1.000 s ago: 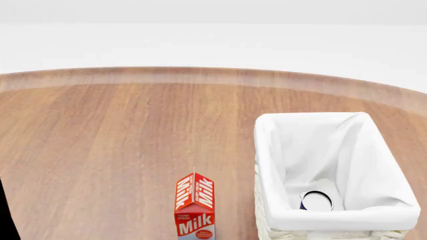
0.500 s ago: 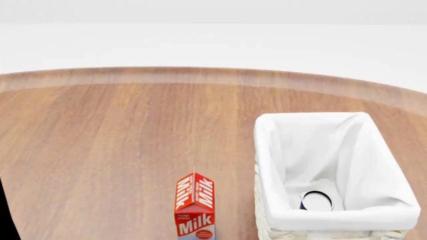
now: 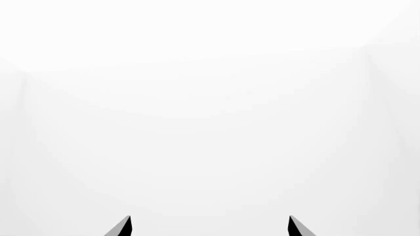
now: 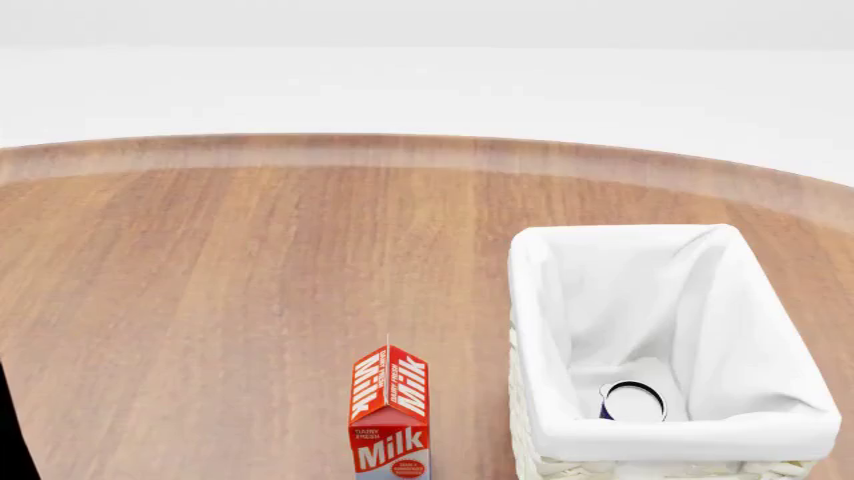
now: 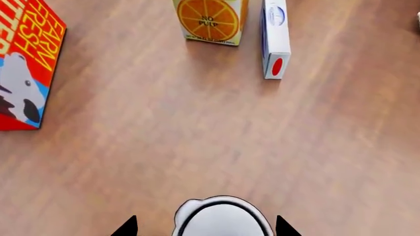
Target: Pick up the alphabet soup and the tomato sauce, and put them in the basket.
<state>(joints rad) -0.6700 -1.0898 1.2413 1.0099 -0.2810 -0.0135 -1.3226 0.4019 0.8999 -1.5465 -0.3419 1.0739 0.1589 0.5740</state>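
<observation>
In the basket (image 4: 537, 300), at its near end, the soup (image 4: 631, 402) stands upright, milk (image 4: 388, 410) just left of the basket, while the left gripper (image 3: 209, 227) gapes at blank white and the right gripper (image 5: 206, 227) straddles, unclasped, a silver-topped can (image 5: 223, 216), label hidden.

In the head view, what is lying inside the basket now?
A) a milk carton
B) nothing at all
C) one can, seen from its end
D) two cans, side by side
C: one round can end shows on the liner inside the basket; the milk carton stands outside it on the table.
</observation>
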